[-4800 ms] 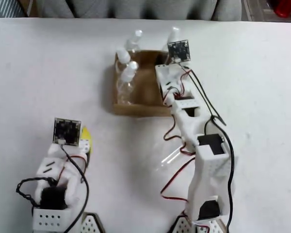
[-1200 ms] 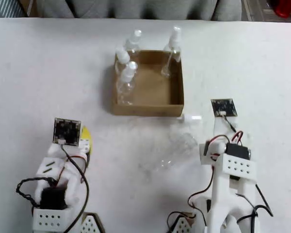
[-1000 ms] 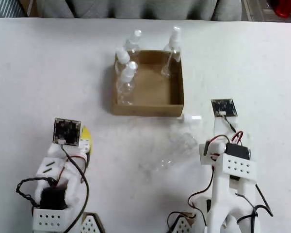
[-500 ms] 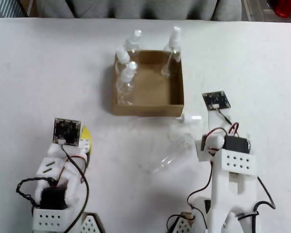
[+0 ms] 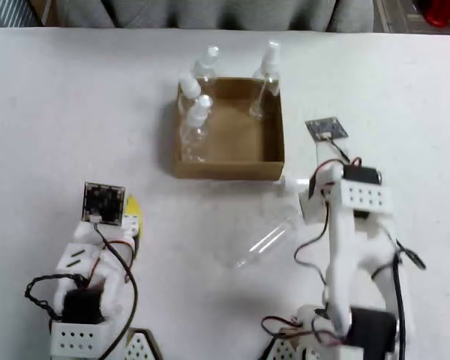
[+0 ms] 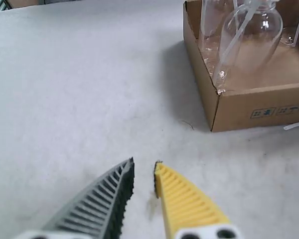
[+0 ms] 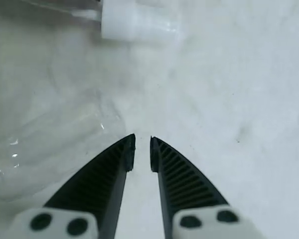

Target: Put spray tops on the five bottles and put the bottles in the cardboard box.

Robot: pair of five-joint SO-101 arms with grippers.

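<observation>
Cardboard box (image 5: 229, 171): was seen open-topped at the far middle of the white table (image 5: 75, 97).
Capped bottles (image 5: 197, 120): four clear bottles with white spray tops were stood upright inside the box, three toward the left arm's side and one in the far right corner.
Fifth bottle (image 5: 266, 240): was left uncapped, lying on its side on the table in front of the box, just beside the right gripper.
Loose spray top (image 5: 294, 182): was laid on the table just off the box's near right corner, apart from the lying bottle.
Right gripper (image 7: 142, 144): its black jaws were drawn almost together, with only a thin gap, and nothing was held. It was kept low over the table, with the spray top ahead of it.
Left gripper (image 6: 143, 172): its grey and yellow jaws were likewise nearly closed and empty, over bare table well short of the box.
Change: about five seconds earlier the right arm had been stretched over the box's far right corner. It had then been pulled back, and in the last second it was brought forward toward the loose top. The left arm was not moved.
Meaning: four of five bottles were judged finished. The last pairing was judged to be starting, and the jaws would have to be opened first.
</observation>
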